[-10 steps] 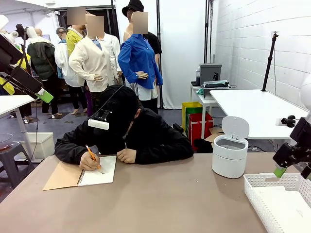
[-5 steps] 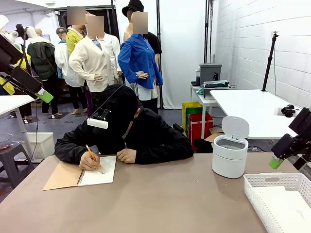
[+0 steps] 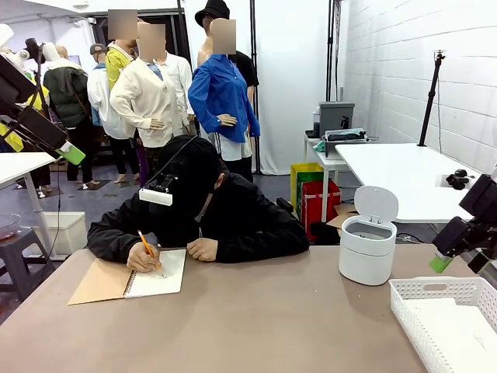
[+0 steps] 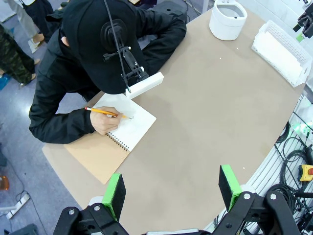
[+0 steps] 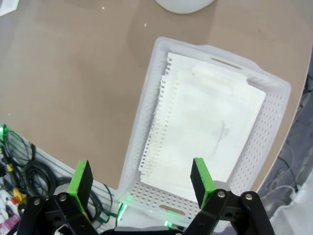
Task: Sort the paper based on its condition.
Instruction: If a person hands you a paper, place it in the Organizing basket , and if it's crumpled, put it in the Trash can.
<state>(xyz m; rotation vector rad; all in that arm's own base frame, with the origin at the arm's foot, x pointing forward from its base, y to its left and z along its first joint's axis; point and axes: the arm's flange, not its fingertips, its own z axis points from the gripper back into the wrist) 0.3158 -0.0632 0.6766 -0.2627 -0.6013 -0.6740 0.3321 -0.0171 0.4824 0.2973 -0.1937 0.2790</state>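
Observation:
Flat white paper sheets (image 5: 205,127), torn along one perforated edge, lie stacked in a white perforated basket (image 5: 138,128) at the table's right front (image 3: 432,286). My right gripper (image 5: 141,177) hangs open and empty above the basket's near end; in the front view it (image 3: 462,263) floats over the basket's far corner. High at the far left, clear of the table, my left gripper (image 3: 71,153) is open with nothing between its pads (image 4: 171,185), looking down on the person and the table. No crumpled wad is in view.
A person leans over the table's far left, writing with a pencil (image 3: 147,249) in a spiral notebook (image 3: 159,273) with a tan cover. A small white bin (image 3: 366,249) with its lid up stands at the far right, behind the basket. Bare brown tabletop (image 3: 279,318) spans the middle.
My right gripper has risen a little and still floats over the basket's far corner in the front view. The left arm and the writing person stay as they were.

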